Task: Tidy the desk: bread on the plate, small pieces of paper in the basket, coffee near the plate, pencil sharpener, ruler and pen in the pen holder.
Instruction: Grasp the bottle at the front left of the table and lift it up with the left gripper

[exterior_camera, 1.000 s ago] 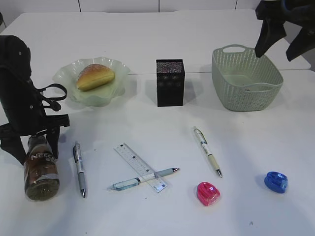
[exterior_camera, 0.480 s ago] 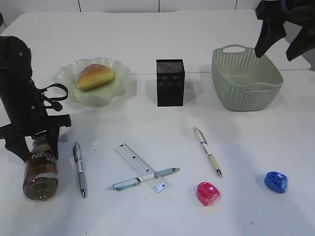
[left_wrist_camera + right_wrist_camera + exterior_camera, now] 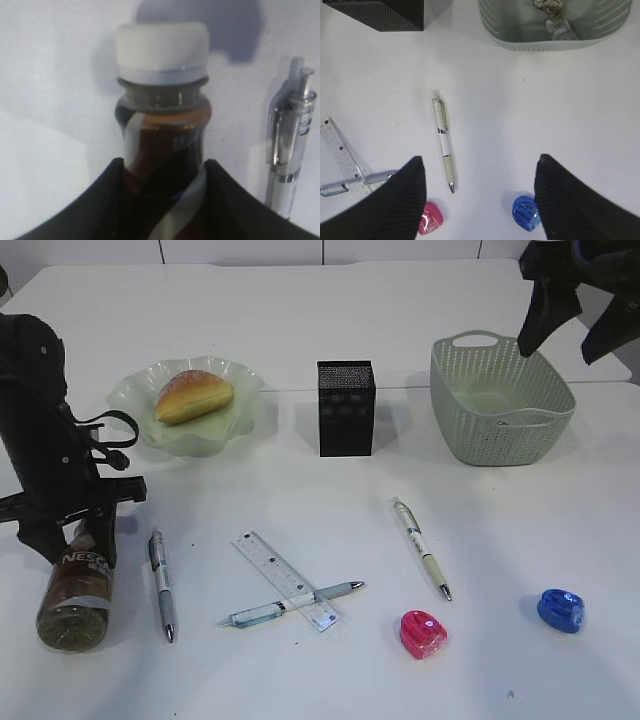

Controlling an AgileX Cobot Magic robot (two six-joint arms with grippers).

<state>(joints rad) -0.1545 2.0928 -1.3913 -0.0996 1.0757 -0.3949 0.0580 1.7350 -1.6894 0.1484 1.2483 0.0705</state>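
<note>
A lab bench: bare white table (image 3: pixel 300 320) and staged props.

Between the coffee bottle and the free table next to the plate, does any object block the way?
Nothing visible does. The coffee bottle lies front left under the left gripper; the table up to the plate is bare. The silver pen lies beside the bottle, off that line.

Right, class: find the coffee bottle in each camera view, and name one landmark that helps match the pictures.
Exterior view: coffee bottle lies at lower left.
Left wrist view: it fills the centre, white cap uppermost.
Right wrist view: not in it.
Shared landmark: the silver pen beside the bottle, at the right edge of the left wrist view.
</note>
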